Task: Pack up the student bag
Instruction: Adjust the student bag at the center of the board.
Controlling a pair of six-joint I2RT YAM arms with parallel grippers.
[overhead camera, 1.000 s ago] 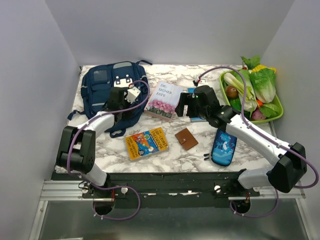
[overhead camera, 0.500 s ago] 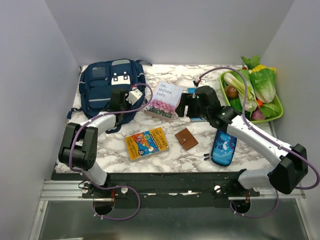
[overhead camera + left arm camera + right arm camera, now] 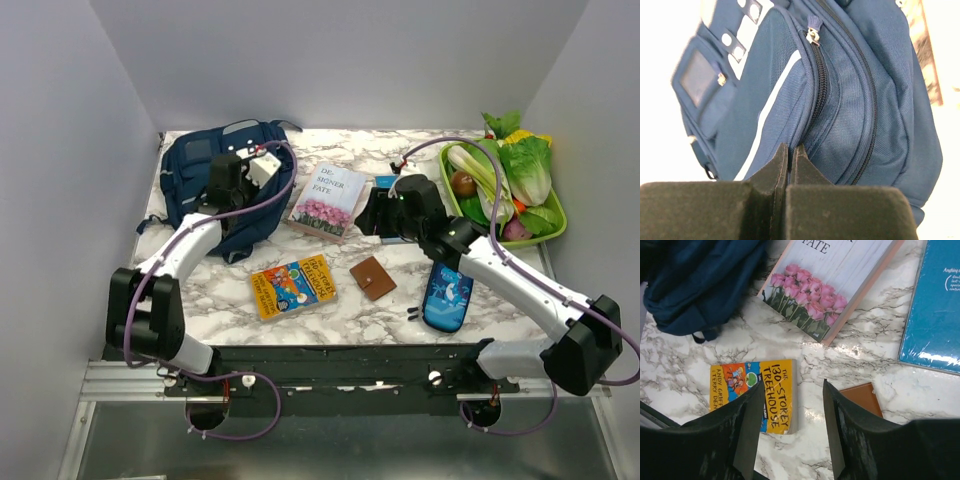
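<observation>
The left gripper (image 3: 789, 148) has its fingers (image 3: 774, 172) pressed flat together, tips against the bag (image 3: 855, 105) just below its zip (image 3: 819, 85). Whether a fold of cloth is caught between them we cannot tell. The right gripper (image 3: 792, 386) stands part open with nothing in it, hanging over the table (image 3: 860, 357) above the gap between the treehouse book (image 3: 737, 390) and the wallet (image 3: 862, 396). The bag lies at the far left of the table, and its zip is closed along the stretch we can see.

Our worry is the left pinch. If it has only a thin fold, or none, we judge that any lift would slip off and the bag would slump back. If it does hold, pulling on cloth rather than the zip tab could drag the whole bag toward the rose book (image 3: 832, 280) without opening it. On the right, jaws this narrow may clip the treehouse book's cover rather than straddle it, skidding it across the marble.
</observation>
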